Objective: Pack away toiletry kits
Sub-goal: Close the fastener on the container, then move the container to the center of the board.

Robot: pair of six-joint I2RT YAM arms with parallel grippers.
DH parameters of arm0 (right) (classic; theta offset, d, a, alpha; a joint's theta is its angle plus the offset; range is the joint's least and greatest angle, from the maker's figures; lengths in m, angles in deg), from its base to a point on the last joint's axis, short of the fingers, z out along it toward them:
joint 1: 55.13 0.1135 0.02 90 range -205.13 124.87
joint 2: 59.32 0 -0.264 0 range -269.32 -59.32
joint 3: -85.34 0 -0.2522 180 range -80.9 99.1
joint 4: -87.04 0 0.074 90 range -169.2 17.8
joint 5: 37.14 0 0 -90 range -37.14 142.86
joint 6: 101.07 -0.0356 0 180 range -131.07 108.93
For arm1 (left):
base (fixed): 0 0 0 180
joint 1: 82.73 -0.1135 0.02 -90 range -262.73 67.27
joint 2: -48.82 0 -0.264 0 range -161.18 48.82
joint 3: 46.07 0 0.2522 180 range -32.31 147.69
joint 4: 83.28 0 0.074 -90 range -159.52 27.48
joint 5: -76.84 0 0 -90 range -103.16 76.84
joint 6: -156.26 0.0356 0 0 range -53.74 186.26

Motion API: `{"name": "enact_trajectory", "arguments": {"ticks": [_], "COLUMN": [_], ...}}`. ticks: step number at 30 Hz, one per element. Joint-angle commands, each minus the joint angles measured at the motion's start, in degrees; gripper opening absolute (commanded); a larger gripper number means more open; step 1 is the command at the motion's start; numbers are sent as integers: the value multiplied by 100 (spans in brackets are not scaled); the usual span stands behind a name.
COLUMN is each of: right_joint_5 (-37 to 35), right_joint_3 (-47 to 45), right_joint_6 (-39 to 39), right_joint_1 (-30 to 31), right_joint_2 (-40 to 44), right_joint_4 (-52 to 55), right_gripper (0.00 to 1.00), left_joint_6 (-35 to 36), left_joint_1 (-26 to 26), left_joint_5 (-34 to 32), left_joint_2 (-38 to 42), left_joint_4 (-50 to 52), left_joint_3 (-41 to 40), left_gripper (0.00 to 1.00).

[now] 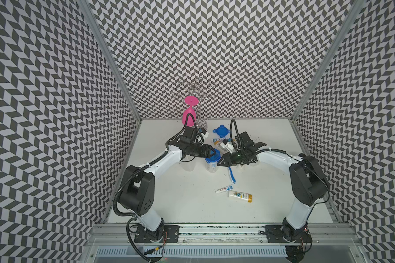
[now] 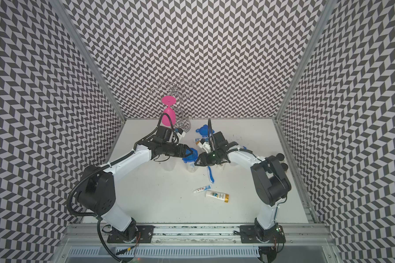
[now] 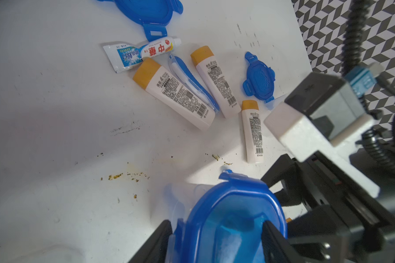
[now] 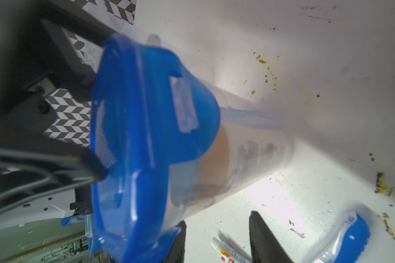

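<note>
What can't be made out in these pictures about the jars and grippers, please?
- Jar contents: blurred in the right wrist view; only an orange cap and a white bottle body with dark print show.
- Left gripper on the lid: cut off by the left wrist view's edge; grip unclear.
- Second jar: mostly under the left arm in both top views.

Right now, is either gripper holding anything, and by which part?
Left gripper clamps the blue jar lid across opposite rim edges. Right gripper holds nothing, jaws open.

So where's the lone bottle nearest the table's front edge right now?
In both top views the bottle lies flat on the table, slightly right of centre, beside a small toothpaste tube, with the blue toothbrush just behind them.
</note>
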Motion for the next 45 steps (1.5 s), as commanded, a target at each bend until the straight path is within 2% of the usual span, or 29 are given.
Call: {"name": "enact_trajectory", "arguments": {"ticks": [1,3,6,9,10,15,20,23,30,38,39,42,45], "right_joint_5": [-131,-152,-257,-379,-415,-549,-789,-750,-735,-671,-667,-668,-702], "right_joint_3": [38,40,-73,-383,-494,-773,-893,-1038,-1048,-1148,-1149,-1138,-1069], "right_joint_6": [-94,-55,73,163,178,209,238,209,375,425,426,464,522], "right_joint_1": [-18,-20,-29,-60,-72,-175,-209,-284,-493,-631,-666,-776,-926], "right_joint_2": [30,72,160,384,479,906,1373,1581,1823,1928,1955,2050,2122], "right_joint_4": [-940,-890,-691,-539,-496,-334,-82,-61,94,41,46,102,199], "right_gripper": [44,44,44,45,46,54,72,79,80,80,80,80,80], "left_joint_6": [-123,-62,72,239,283,365,248,106,-209,-436,-470,-485,-457], "left_joint_1": [223,224,232,243,248,341,884,1142,1526,1691,1696,1694,1632], "left_joint_5": [583,341,-76,-574,-762,-1519,-2560,-3069,-3965,-4151,-4138,-4147,-4154], "left_joint_2": [147,118,88,36,20,-93,-330,-589,-891,-1035,-1028,-1006,-1005], "left_joint_4": [265,420,731,1094,1214,1629,1989,2177,2398,2454,2426,2382,2379], "left_joint_3": [-29,63,307,622,735,1193,1656,1867,2053,1946,1903,1856,1901], "left_gripper": [64,66,77,97,100,100,100,100,100,100,98,83,81]}}
